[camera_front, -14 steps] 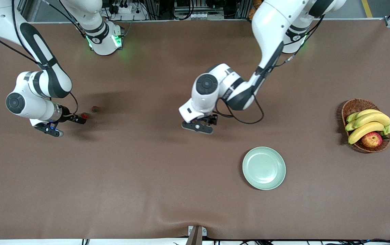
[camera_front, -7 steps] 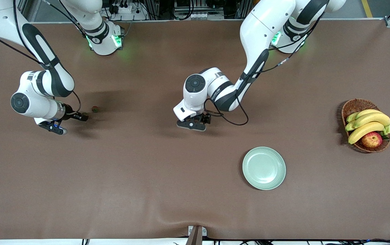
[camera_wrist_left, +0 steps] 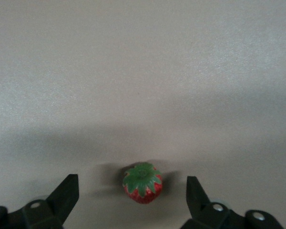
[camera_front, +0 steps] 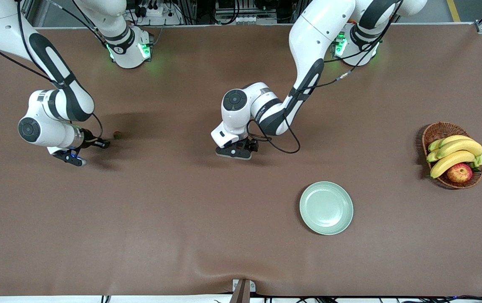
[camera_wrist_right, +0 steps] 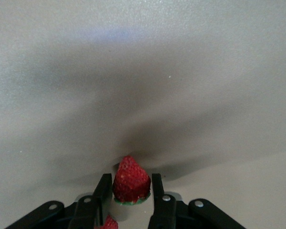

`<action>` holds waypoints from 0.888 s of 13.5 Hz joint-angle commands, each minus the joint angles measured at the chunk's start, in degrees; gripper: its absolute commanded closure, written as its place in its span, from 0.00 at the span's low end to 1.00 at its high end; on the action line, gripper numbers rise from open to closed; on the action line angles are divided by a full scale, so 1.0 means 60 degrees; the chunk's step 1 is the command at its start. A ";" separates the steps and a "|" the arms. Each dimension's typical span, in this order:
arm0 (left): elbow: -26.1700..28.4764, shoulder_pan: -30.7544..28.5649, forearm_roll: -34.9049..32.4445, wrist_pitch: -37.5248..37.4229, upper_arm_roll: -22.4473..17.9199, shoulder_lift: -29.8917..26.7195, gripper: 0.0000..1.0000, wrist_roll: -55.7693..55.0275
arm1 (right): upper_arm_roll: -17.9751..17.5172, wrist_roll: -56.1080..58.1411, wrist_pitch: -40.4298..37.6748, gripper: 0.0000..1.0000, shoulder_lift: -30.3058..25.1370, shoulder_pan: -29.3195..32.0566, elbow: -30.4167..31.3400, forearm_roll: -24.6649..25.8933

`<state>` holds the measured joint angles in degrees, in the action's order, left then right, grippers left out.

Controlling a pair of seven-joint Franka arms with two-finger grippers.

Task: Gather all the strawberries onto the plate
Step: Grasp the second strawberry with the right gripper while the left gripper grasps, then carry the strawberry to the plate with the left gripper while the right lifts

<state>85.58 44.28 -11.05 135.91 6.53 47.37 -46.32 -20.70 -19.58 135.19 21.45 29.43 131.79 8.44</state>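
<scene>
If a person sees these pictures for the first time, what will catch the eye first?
Probably the two white arms, each at a tiny red strawberry. The right gripper is shut on one strawberry toward the right arm's end of the table; the open left gripper brackets another mid-table. The round pale mint-green plate lies empty, nearer the front camera.

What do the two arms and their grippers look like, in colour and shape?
Both arms are glossy white with black joint bands and loose black cables; green lights glow at their bases. The left gripper and right gripper have black fingers with silver screws.
</scene>
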 commanded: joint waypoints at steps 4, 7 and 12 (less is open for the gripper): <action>-0.0274 0.0179 -0.0253 0.0053 -0.0122 0.0235 0.30 -0.0512 | -0.0184 -0.0077 -0.0380 0.99 -0.0074 0.0207 -0.0341 0.0160; -0.0259 0.0223 -0.0253 0.0053 -0.0122 0.0235 0.43 -0.0659 | -0.0213 -0.0077 -0.1814 1.00 -0.0074 0.0178 -0.1293 0.0131; -0.0274 0.0223 -0.0238 0.0053 -0.0122 0.0235 1.00 -0.0820 | -0.0286 -0.0077 -0.2813 1.00 -0.0089 0.0178 -0.2056 0.0102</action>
<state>85.48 44.96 -11.06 135.94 6.43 47.83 -49.52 -21.06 -19.58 120.50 21.23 29.43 120.81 8.44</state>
